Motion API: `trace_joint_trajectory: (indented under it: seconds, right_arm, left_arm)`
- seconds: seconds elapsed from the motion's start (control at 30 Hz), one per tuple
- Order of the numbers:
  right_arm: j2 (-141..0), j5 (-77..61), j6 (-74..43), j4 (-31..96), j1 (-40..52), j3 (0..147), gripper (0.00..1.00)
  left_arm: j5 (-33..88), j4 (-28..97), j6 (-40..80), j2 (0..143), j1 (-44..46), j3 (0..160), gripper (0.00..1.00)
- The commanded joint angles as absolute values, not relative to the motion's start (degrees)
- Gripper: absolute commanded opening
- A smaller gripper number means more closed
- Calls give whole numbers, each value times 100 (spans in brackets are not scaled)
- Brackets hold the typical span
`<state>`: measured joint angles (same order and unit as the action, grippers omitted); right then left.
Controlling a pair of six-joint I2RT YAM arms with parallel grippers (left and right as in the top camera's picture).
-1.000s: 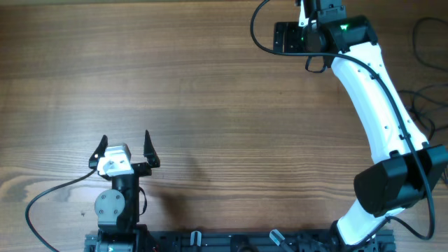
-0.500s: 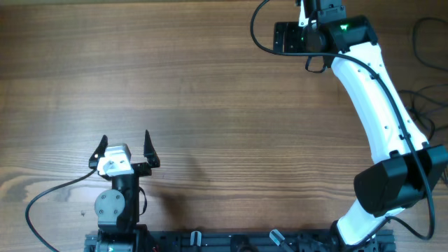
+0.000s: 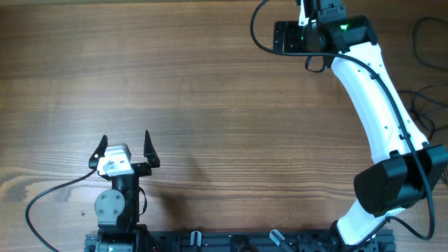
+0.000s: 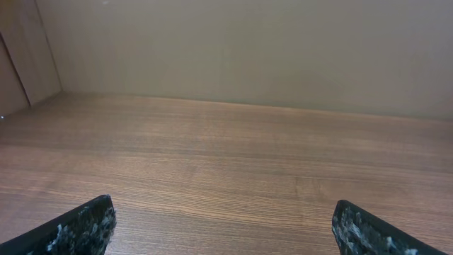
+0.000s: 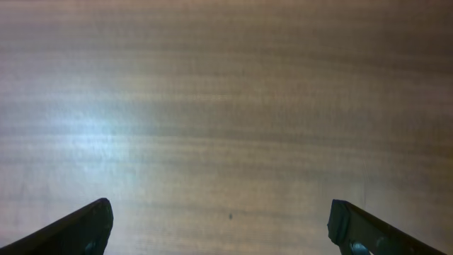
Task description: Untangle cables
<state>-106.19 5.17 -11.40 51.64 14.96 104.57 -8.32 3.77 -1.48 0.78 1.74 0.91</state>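
Thin black cables (image 3: 423, 98) lie as loose curly strands at the table's right edge, with another loop (image 3: 428, 36) farther back. My left gripper (image 3: 125, 138) sits near the front left, far from them. It is open, and in the left wrist view the left gripper (image 4: 223, 228) has only bare wood between its fingertips. The right arm (image 3: 371, 105) reaches to the table's far edge, where its fingers show near the top of the overhead view. In the right wrist view the right gripper (image 5: 221, 225) is open over bare wood, holding nothing.
The wooden table (image 3: 210, 84) fills the overhead view. A thick black arm cable (image 3: 42, 199) loops at the front left beside the left base. A beige wall (image 4: 248, 49) rises behind the table's far edge.
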Motion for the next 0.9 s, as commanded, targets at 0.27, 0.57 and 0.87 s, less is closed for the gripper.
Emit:
trace_joint_trajectory:
  seconds: [0.27,0.57,0.87]
  right_arm:
    - [-10136,1181,-1039,4630,1415,10294,100]
    - [-8696,1367,-976,2766,1382,7710,100]
    - [-7168,1002,-915,1763,843,5791,100]
  left_arm:
    - [-845,340,-279,16,137,32,100]
    - [-845,340,-279,16,137,32,100]
    - [-845,340,-279,16,137,32,100]
